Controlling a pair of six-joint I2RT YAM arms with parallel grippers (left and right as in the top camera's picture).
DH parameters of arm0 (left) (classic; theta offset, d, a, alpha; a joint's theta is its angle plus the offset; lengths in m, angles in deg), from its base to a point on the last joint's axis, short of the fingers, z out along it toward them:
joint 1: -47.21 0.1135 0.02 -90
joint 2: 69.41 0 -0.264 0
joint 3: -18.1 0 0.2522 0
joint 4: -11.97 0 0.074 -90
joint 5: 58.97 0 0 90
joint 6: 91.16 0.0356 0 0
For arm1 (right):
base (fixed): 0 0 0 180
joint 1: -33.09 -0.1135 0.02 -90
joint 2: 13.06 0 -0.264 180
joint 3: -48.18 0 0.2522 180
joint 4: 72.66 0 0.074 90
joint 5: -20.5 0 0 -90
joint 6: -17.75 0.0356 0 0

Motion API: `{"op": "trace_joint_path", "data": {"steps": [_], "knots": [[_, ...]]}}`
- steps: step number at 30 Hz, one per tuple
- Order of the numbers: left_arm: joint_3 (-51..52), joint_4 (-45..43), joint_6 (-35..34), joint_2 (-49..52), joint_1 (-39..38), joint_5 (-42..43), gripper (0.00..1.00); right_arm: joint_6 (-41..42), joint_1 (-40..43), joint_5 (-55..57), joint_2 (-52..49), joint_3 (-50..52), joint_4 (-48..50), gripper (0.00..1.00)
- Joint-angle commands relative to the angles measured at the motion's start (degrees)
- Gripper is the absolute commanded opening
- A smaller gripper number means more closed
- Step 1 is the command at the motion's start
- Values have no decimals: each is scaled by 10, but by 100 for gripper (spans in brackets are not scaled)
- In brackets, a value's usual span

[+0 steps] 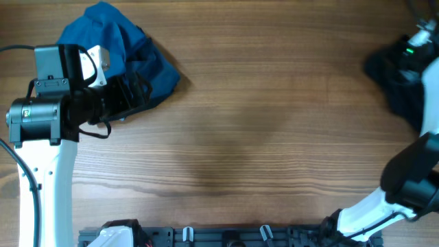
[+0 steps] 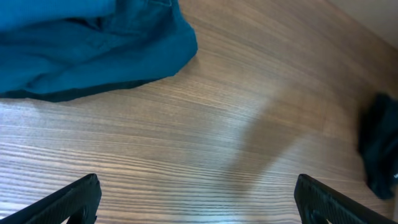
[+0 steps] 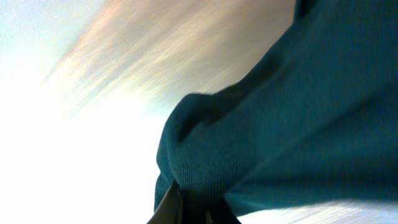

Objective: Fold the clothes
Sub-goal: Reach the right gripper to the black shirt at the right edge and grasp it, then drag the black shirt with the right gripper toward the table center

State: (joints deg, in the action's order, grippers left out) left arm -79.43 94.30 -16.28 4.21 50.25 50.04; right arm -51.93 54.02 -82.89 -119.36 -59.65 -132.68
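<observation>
Left end effector (image 2: 199,202) spread wide, right end effector (image 3: 188,208) pinched (barely visible)

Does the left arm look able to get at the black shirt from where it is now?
Probably not: the black shirt hangs from the right gripper at the far right edge, across the whole table from the open left gripper.

The table (image 1: 260,137) is viewed straight down from overhead. From the left wrist it is seen low and obliquely, facing its right side. The blue bundle (image 1: 116,48) and the black shirt (image 1: 398,86) are shared by both views. The right wrist view is about half filled by fabric at very close range.
</observation>
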Motion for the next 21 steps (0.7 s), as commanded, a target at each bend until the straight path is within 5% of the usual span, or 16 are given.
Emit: {"op": "trace_joint_path", "data": {"steps": [1, 2, 4, 8, 16, 21], "knots": [[-12, -12, -7, -1, -2, 12, 100, -17, -124, -50, -4, 6, -27, 4], [-12, -15, -8, -1, -2, 12, 100, -27, -154, -45, -4, 8, -28, 5], [-12, -19, -8, -1, -2, 12, 100, -28, -217, 23, -4, 8, -25, 41], [-12, -19, -7, -1, -2, 12, 100, -21, -209, 151, -3, 7, 1, 80], [-12, -24, -7, -1, -2, 12, 100, -59, 0, 61, -44, 8, 11, 85], [-12, -29, -7, -1, -2, 12, 100, -92, 37, 4, -116, 8, 17, 87]]}}
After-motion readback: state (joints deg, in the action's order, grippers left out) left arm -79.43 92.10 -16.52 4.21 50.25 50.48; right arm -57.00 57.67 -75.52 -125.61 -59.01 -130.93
